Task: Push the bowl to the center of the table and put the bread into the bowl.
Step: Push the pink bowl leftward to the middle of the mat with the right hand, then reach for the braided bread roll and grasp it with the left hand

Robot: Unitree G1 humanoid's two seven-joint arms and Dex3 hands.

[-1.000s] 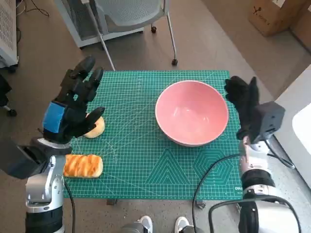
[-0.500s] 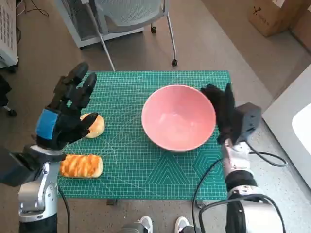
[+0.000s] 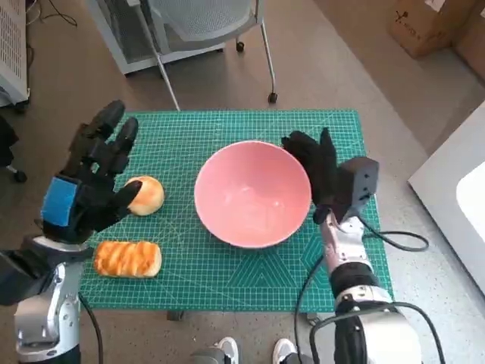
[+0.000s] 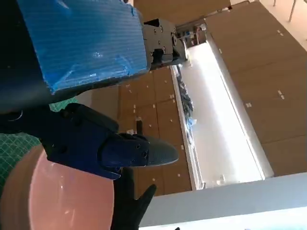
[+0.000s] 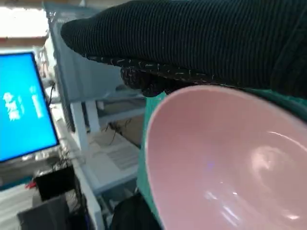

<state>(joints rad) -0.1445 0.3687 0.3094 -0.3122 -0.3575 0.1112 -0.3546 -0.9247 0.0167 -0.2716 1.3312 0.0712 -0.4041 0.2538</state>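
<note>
From above, I saw a bench topped by a green mat (image 3: 227, 265). A wide pink bowl (image 3: 252, 193) sat near the mat's middle, empty. My right hand (image 3: 314, 171), in its black glove, pressed flat against the bowl's right rim, fingers pointing forward and gripping nothing. In the right wrist view the glove lay along the bowl's edge, pink wall just beneath it.

My left hand (image 3: 87, 186), black with blue tape on its back, hovered over the mat's left side, fingers spread and holding nothing. Just beside its thumb lay a round bun (image 3: 144, 195); whether they touched I could not tell. A long golden loaf (image 3: 127, 258) lay near the mat's front left corner, apart from the bun. Both breads were outside the bowl.

Beyond the bench stood a grey chair (image 3: 204, 23) on castors.

What I judged could go wrong: pushing high on the rim could tip the bowl rather than slide it. Pushing too far would carry it past centre toward the bun and crowd my left hand. The round bun could roll away if my fingers closed off-centre
</note>
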